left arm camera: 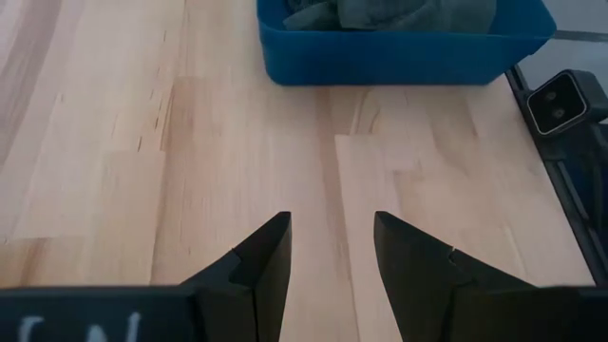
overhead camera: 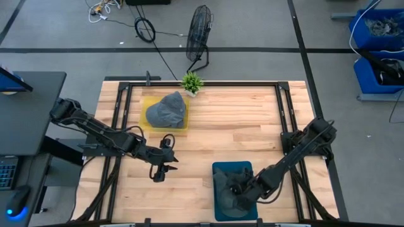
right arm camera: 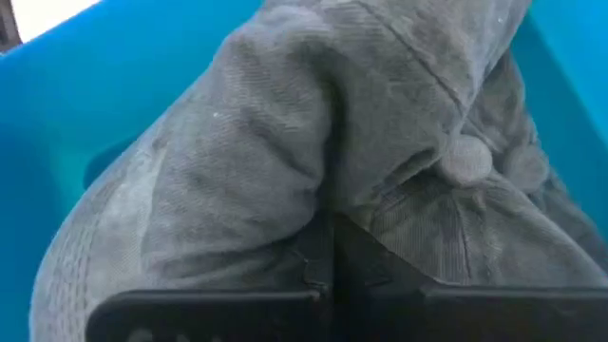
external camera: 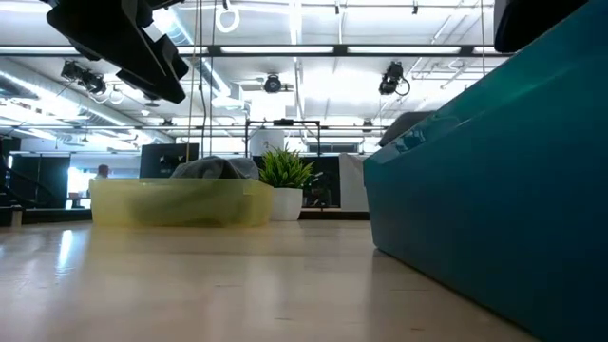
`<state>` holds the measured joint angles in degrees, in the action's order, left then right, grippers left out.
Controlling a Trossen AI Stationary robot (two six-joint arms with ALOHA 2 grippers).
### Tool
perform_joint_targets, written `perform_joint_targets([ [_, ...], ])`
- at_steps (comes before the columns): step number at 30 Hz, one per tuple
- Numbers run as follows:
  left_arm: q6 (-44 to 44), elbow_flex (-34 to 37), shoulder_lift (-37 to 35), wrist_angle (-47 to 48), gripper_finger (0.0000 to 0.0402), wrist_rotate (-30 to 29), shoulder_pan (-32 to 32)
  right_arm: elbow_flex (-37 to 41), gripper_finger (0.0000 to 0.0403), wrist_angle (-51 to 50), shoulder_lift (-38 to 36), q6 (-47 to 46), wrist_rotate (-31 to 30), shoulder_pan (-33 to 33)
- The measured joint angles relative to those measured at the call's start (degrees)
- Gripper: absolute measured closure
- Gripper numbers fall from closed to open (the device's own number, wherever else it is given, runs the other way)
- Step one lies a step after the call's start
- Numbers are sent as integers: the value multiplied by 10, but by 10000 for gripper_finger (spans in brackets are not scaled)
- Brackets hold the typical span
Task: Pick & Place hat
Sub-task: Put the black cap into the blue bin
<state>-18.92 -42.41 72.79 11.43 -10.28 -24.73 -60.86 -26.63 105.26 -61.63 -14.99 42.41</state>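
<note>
A grey hat lies crown-up in a yellow tray at the table's far left, and it also shows in the low view. More grey hat cloth fills a blue bin at the near edge. My right gripper reaches down into that bin, shut on a grey hat. My left gripper hangs open over bare wood left of the bin, its fingers pointing toward the bin. My right gripper pinches a fold of the grey hat's crown cloth between its two fingers, close to the crown button. It comes from above, slanting down into the blue bin. The hat rests bunched inside the bin; how many layers are held is hidden by the cloth.
A small potted plant stands at the far edge, just behind the yellow tray. Black frame rails run along the table's sides. Bare wood lies between the tray and the bin. A camera block sits by the near edge.
</note>
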Motion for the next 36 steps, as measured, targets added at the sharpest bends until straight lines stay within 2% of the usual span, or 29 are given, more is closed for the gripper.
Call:
perform_joint_targets([
  [6,0,0,0,1,246,0,1,31,403,63,12,4,-32,-6],
  [10,0,0,0,3,246,0,1,36,403,157,19,54,7,-17],
  [13,1,0,0,5,246,0,1,38,403,192,20,87,25,-18],
  [15,1,0,0,5,246,0,1,36,403,173,20,96,18,-16],
  [20,0,0,0,5,246,-1,1,31,403,74,12,38,16,-21],
  [24,1,0,0,5,246,-1,1,33,403,36,-6,65,12,-22],
  [31,0,0,0,2,246,-2,2,38,403,-109,-51,47,-63,-29],
  [33,-2,0,0,2,246,-2,2,39,403,-141,-60,33,-64,-30],
  [36,-3,0,0,3,246,-2,1,39,396,-136,-72,32,-38,-31],
])
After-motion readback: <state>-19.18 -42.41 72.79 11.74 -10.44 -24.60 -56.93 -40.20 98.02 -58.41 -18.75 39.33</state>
